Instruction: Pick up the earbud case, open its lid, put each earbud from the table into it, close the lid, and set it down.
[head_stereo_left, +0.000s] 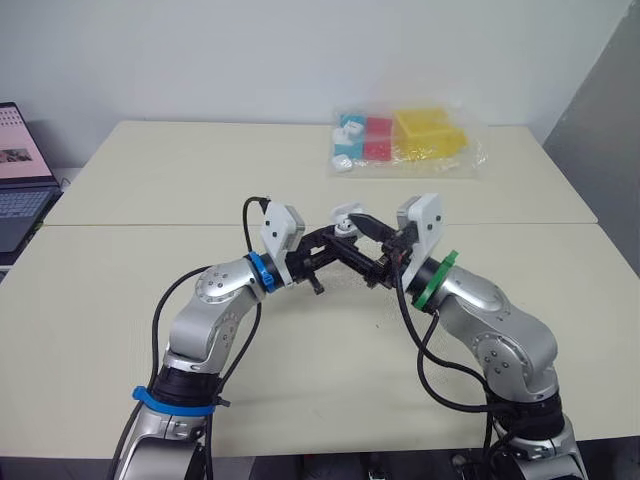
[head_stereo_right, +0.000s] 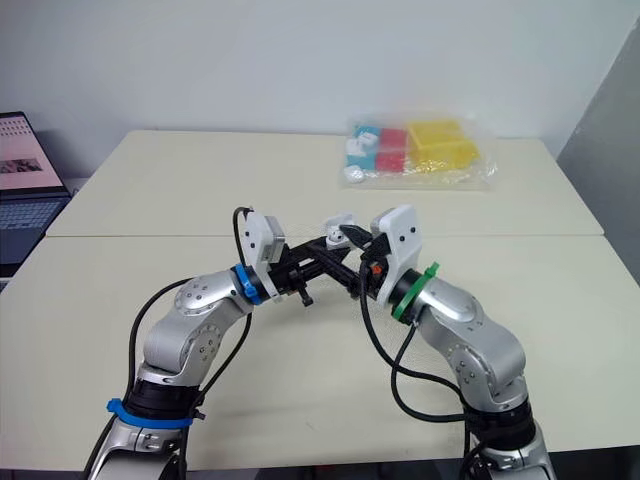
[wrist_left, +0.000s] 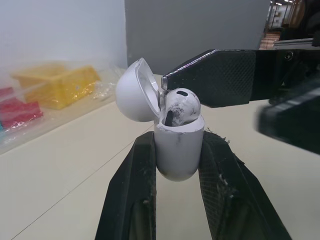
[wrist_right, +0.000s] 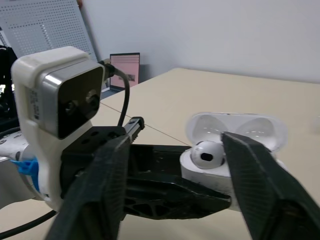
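My left gripper (wrist_left: 177, 139) is shut on the white earbud case (wrist_left: 179, 150) and holds it above the middle of the table (head_stereo_left: 130, 280). The case lid (wrist_left: 136, 90) is swung open. One white earbud (wrist_left: 180, 105) sits in the case with its top sticking out. My right gripper (wrist_right: 180, 137) has come in from the right, open, with a finger on each side of the earbud (wrist_right: 207, 152). One of its fingers (wrist_left: 220, 77) lies close behind the earbud at the lid's edge. In the head views both grippers meet at the case (head_stereo_left: 345, 228).
A clear plastic bag (head_stereo_left: 405, 140) of yellow, red and blue blocks lies at the back right of the table. An open laptop (head_stereo_left: 20, 180) stands off the table's left side.
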